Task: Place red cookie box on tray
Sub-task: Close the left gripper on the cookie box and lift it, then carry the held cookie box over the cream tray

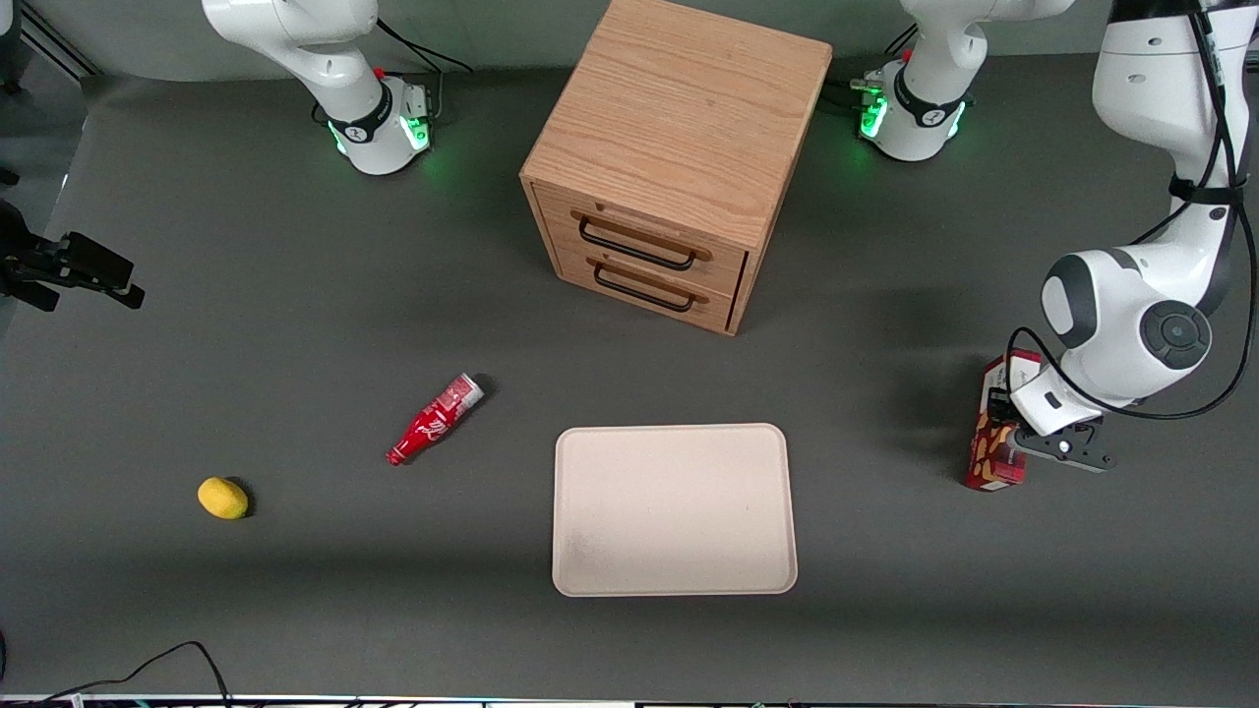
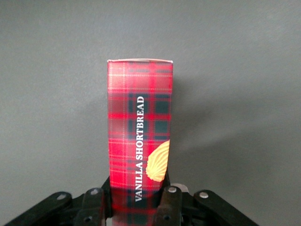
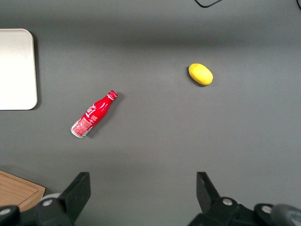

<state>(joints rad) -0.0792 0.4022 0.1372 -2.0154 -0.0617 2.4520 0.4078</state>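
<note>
1. While clamped on the red cookie box [image 2: 139,136] at one end, the tool [image 1: 1023,433] sits near the bench edge at the working arm's end.
2. Box looks gripped across its narrow sides for carrying.
3. Tray [image 1: 674,508] lies well apart, empty, near the bench's front edge.

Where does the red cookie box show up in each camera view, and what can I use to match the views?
Front view: the cookie box lies at the working arm's end of the table, beside the tray, with the gripper around it.
Left wrist view: the box stands between the gripper's fingers.
Right wrist view: not in it.
Shared landmark: the tray shows in the front and right wrist views.
</note>
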